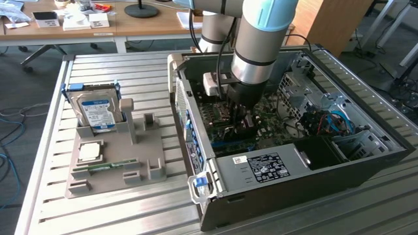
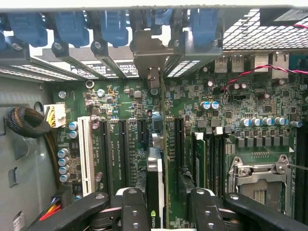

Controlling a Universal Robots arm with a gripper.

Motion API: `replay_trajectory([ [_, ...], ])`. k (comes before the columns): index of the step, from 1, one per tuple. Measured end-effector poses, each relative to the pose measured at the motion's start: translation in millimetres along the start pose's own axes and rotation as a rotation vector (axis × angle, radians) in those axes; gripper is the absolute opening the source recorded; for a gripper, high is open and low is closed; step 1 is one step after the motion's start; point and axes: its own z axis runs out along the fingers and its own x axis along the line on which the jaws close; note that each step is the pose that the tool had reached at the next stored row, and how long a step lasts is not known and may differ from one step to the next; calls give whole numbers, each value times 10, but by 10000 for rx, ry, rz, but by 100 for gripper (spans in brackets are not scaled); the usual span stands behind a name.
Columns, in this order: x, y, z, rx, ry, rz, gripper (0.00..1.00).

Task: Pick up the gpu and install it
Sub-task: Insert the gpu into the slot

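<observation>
**Card edge-on between the fingers, over the slots**

Here, from the wrist view, I see the gripper [image 2: 162,204] nearest: two matte black fingers [image 2: 134,209] with round rivets, standing wide with the gpu [image 2: 155,183] between them. The card shows edge-on, a thin dark strip with a pale metal band, running away toward its grey end bracket at the case's rear wall. I cannot tell whether its lower edge is seated in a slot; the fingers cover that part.

Beyond lies the green motherboard [image 2: 120,103], dense with small silver capacitors, a white slot [image 2: 85,154] and several long black ones. A square metal processor socket [image 2: 262,175] sits to one side, partly covered by the gripper. A braided black cable bundle [image 2: 26,122] ends in a white plug.

In the exterior view the arm's grey and pale-blue sleeve reaches down into the open computer case [image 1: 365,161], hiding the card. On the ribbed aluminium table [image 1: 130,215], well apart from the case, a grey moulded holder [image 1: 114,169] carries a silver hard drive [image 1: 97,112] with a blue label, upright, and a narrow green memory stick [image 1: 107,165].
</observation>
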Motion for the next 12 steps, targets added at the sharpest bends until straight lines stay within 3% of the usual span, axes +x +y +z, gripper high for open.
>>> replay_trajectory([
  [4, 1, 0, -1, -1, 7, 0, 38],
  [7, 1, 0, -2, -1, 4, 0, 27],
  [12, 1, 0, 6, 1, 2, 0, 27],
])
